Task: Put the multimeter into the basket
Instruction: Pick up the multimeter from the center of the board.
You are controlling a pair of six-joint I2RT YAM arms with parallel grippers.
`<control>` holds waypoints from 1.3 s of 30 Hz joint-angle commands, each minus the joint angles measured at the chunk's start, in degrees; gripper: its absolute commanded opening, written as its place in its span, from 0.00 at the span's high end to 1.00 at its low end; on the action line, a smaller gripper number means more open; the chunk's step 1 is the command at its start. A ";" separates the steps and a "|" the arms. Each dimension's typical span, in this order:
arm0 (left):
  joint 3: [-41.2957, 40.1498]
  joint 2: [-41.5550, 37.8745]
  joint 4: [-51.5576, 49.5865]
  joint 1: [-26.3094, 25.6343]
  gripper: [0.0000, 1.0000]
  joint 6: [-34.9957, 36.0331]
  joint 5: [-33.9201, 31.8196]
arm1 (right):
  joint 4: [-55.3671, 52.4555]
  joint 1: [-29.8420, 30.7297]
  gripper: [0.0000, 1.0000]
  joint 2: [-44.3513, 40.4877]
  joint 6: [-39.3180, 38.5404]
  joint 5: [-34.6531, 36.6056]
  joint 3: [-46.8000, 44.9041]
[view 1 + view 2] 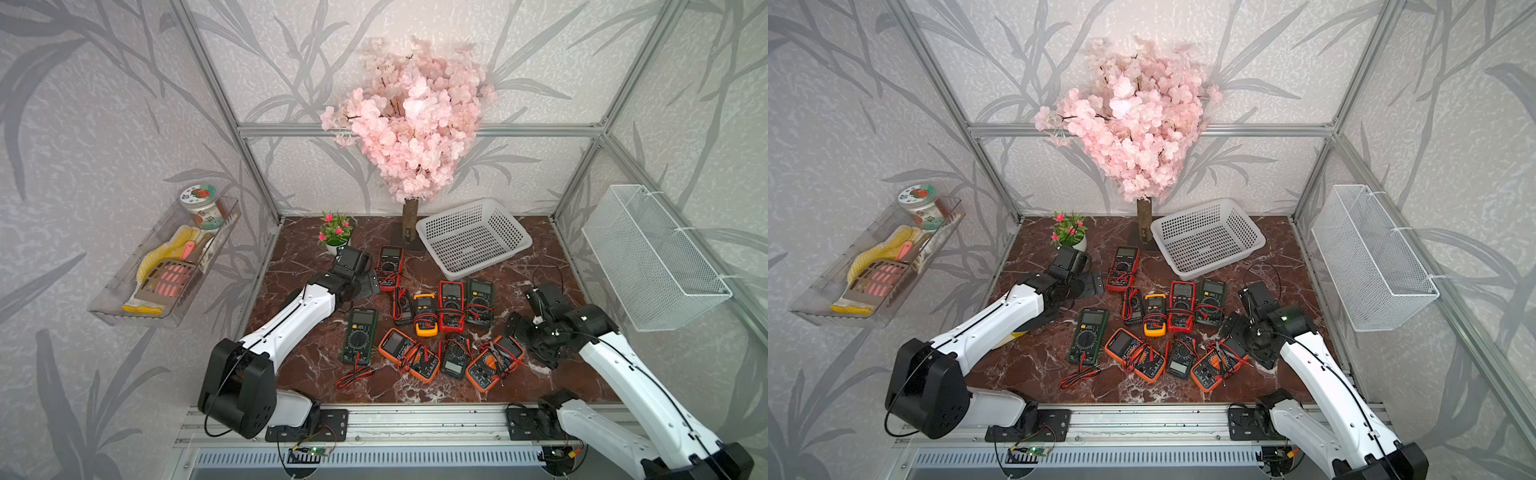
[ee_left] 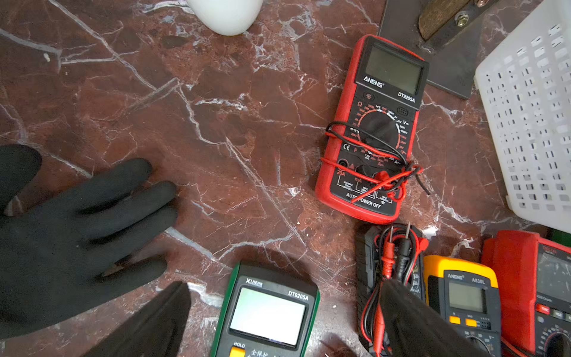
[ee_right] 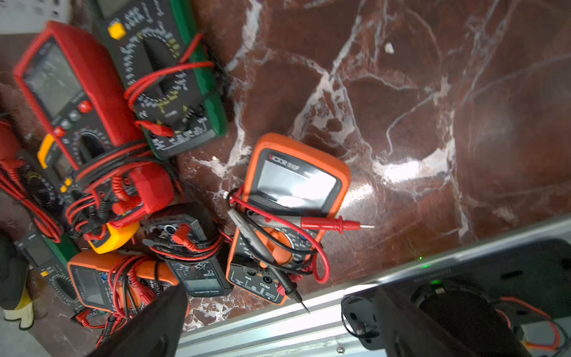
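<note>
Face up on the table (image 1: 299, 374), a red multimeter (image 1: 390, 267) with a rubbery red case, black face, round dial, grey rectangular screen, and red and black leads wound round its middle; near the basket (image 1: 505, 228) but apart from it. Low, rectangular, white plastic, flared sides pierced with rows of small holes, set at the back of the table just right of a rough brown trunk (image 1: 409, 224). Crowded at mid-table, other multimeters (image 1: 426, 320) in green, orange, yellow and red cases, leads tangled over them; a green multimeter (image 2: 268, 312) showing between the fingers (image 2: 411, 321) in the left wrist view. Glossy red-brown marble underneath, veined in white. Just beside the red multimeter, the left gripper (image 1: 368, 286), jaws spread wide, clasping nothing. Equally wide, the right gripper (image 1: 530, 343) — beside an orange multimeter (image 3: 290, 210), nothing between its black fingers. Flat on the marble, a black glove (image 2: 77, 231), digits spread.
</note>
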 commanded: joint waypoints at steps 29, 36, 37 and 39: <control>-5.15 -4.88 -0.61 -0.64 0.00 -3.61 5.13 | 13.14 17.59 0.00 12.46 30.69 5.97 -9.28; -5.69 -5.29 -0.96 -0.65 0.00 -3.25 5.04 | 18.19 17.59 0.00 17.41 30.10 4.94 -10.93; -5.77 -5.40 -0.97 -0.62 0.00 -3.29 5.16 | 19.14 17.59 0.00 18.26 29.86 4.71 -11.14; -6.01 -5.48 -0.95 -0.64 0.00 -3.36 5.39 | 20.60 17.63 0.00 20.24 29.65 4.56 -11.44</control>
